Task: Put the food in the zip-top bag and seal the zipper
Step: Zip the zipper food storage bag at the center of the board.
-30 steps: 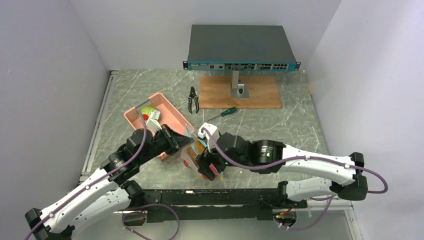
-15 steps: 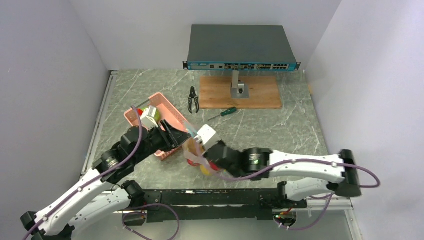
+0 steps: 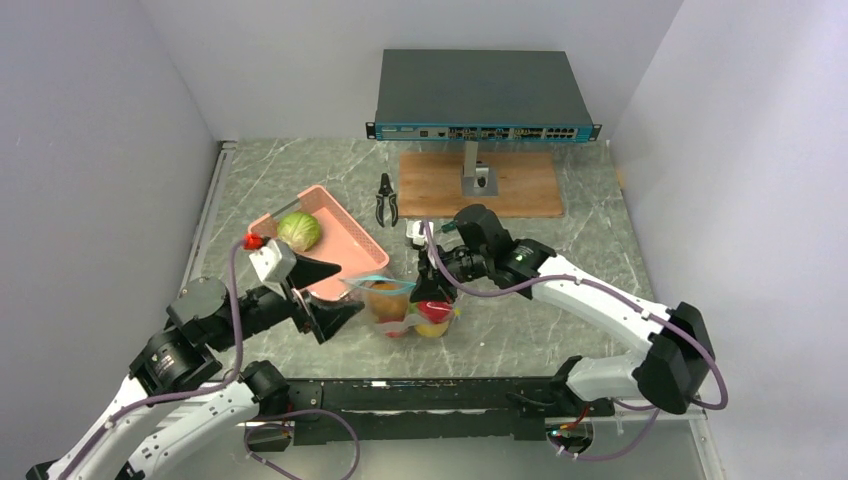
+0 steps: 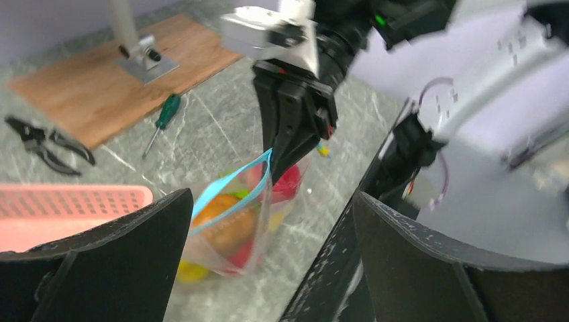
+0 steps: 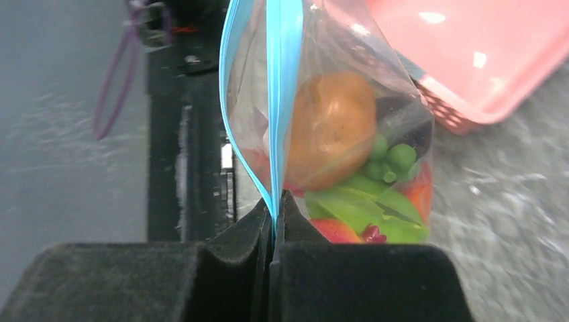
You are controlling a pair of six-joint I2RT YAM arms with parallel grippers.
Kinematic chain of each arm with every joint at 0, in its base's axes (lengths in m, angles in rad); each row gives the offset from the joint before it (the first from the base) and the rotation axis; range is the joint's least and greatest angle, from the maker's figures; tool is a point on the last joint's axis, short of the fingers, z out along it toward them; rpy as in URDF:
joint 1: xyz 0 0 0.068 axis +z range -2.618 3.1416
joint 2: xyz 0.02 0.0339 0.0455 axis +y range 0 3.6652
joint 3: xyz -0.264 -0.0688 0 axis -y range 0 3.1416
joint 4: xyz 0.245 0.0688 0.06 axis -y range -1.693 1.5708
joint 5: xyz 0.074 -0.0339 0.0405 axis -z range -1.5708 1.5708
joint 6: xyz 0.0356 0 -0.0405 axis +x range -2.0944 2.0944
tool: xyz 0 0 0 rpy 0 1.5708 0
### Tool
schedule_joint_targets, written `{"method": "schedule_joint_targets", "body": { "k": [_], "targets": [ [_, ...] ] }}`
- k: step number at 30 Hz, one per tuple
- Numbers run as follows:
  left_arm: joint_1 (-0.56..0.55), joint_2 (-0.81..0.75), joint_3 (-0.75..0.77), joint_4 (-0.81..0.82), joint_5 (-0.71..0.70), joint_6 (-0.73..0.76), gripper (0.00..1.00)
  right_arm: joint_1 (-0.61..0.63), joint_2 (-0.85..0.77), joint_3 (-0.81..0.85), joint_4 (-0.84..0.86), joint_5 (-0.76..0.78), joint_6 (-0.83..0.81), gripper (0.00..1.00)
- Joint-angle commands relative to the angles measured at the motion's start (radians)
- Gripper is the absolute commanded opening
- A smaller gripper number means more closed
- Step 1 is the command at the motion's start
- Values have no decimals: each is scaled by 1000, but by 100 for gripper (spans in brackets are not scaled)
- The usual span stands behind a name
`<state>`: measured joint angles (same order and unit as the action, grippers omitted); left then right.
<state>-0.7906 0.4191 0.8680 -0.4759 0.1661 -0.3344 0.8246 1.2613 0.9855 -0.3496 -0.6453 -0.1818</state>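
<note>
We are seeing the zip-top bag (image 3: 405,310) standing on the table (image 3: 590,225), just beside the pink basket (image 3: 345,235). It is holding a round orange food with green and red pieces under it. The right gripper (image 5: 274,209) is pinching the zipper (image 5: 282,94) at 1 end. Its 2 fingers are pressed fully together, with the teal-blue strip rising from between their tips. The left gripper (image 4: 274,198) is standing wide open and gripping nothing. The bag is lying ahead of its 2 fingers, apart from both.

The right wrist view is giving us the pinch itself, and it is showing the 2 sides of the strip parting above the fingertips. The top view is hiding that behind the gripper's body. Only the top view is showing a green cabbage (image 3: 298,231) lying in the basket.
</note>
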Motion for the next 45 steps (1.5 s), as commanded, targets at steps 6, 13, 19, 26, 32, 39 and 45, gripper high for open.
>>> {"method": "schedule_joint_targets", "body": {
  "k": [6, 13, 19, 26, 32, 39, 45],
  "targets": [
    [2, 208, 90, -77, 239, 697, 98, -20, 40, 61, 8, -391, -37, 0],
    [1, 389, 58, 8, 433, 825, 100, -19, 39, 52, 9, -393, -29, 0],
    [1, 541, 58, -20, 459, 849, 76, -19, 34, 55, -6, -358, -25, 0],
    [32, 569, 10, 60, 347, 795, 0, -24, -141, -122, 227, 100, 246, 46],
    [82, 502, -52, 100, 401, 794, 0, -38, -464, -394, 457, 284, 384, 71],
    [130, 495, -54, 103, 526, 782, 0, -61, -674, -670, 673, 339, 423, 73],
    [133, 503, -52, 84, 581, 785, 0, -173, -615, -691, 799, 129, 464, 56]
  ]
}}
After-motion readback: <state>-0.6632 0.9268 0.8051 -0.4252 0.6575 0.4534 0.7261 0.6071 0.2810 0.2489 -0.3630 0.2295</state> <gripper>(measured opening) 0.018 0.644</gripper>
